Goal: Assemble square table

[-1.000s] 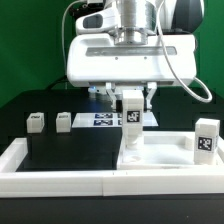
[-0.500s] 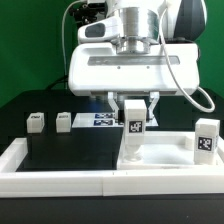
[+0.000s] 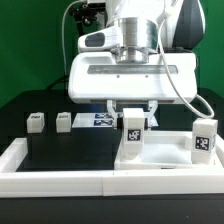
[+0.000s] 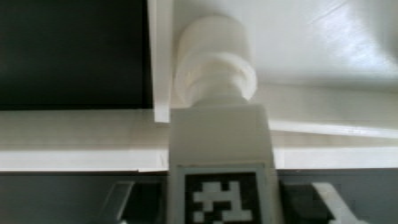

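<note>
Pretty bright, even light here, prob from above imo: we only see soft dimness under the white wrist housing (image 3: 130,75), no hard shadows on the black table (image 3: 60,150). Whites blow out a bit, esp the square slab (image 3: 170,158). The exterior view is low-res but readable. In the wrist view, the leg (image 4: 221,140) is blurry up close, w/ its tag smeared and the bg mushy.

Four tagged legs (image 3: 36,122) (image 3: 64,121) (image 3: 132,135) (image 3: 205,141), one white square tabletop (image 3: 167,159), one marker board (image 3: 100,119), one gripper (image 3: 133,115)

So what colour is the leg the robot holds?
White leg with a black-and-white tag, clearest in the exterior view.
</note>
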